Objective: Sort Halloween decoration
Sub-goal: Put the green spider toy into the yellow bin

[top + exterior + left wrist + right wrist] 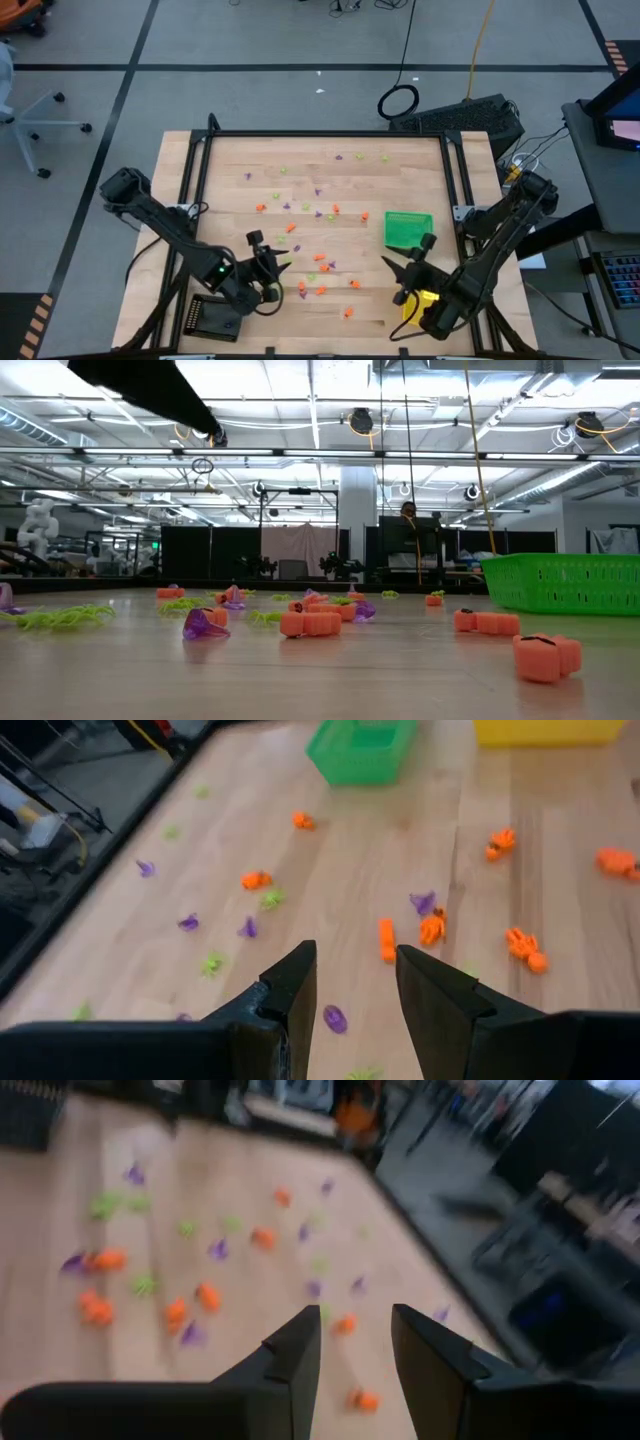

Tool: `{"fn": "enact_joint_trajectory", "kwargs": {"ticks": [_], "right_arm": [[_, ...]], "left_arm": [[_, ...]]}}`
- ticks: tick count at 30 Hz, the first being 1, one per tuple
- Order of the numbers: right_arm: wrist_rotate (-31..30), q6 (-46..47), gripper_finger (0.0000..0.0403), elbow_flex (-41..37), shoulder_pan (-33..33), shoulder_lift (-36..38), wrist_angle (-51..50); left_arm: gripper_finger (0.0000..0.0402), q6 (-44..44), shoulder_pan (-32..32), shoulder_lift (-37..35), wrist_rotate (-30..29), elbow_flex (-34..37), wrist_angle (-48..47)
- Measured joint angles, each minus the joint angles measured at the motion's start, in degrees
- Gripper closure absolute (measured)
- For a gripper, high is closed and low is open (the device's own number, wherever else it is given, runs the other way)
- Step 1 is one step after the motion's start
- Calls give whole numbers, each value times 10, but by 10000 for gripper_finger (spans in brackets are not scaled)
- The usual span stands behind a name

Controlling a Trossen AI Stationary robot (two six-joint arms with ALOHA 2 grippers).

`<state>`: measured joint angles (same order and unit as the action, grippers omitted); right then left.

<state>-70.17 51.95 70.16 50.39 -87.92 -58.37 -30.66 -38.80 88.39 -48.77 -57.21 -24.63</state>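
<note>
The Halloween decoration (318,214) lies scattered loose over the middle of the counter (230,160), spreading away from the green tray (408,228) toward the left arm's side. From above, I judge we are between picks: nothing hangs from either arm. The left end effector (268,263) hovers at the near edge of the scatter, well apart from the green tray, with the black tray (214,318) just behind it. The right end effector (410,270) hovers on the near side of the green tray, the yellow tray (421,305) under its arm.

At counter level, I see orange blocks (310,623), purple bits (205,625) and lime strands beside the green tray's wall; the left end effector shows here at the top left.

Through the left wrist, the fingers (290,990) stand apart and empty, with a purple piece (334,1018) on the wood between them. I think the next move is toward the near side, past it, to the pieces there, closing finely.

Through the right wrist, its fingers (297,1355) are apart too, holding nothing. The pieces beyond are smeared, so I cannot tell shapes, and the black tray shows at the top left corner there.
</note>
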Motion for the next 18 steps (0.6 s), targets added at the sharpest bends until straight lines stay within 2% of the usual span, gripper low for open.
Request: {"fn": "enact_joint_trajectory", "kwargs": {"ticks": [4, 9, 15, 18], "right_arm": [[-28, -51, 292, -20, -24, 0, 56], [-16, -84, 292, -72, -51, 0, 133], [-9, -154, 292, -137, -67, 0, 237], [27, -198, 292, -156, -81, 0, 273]], "left_arm": [[263, -1, 12, 14, 22, 0, 4], [263, -4, 27, 17, 28, 0, 3], [263, -6, 51, 18, 139, 0, 1], [263, -22, 62, 18, 171, 0, -2]]}}
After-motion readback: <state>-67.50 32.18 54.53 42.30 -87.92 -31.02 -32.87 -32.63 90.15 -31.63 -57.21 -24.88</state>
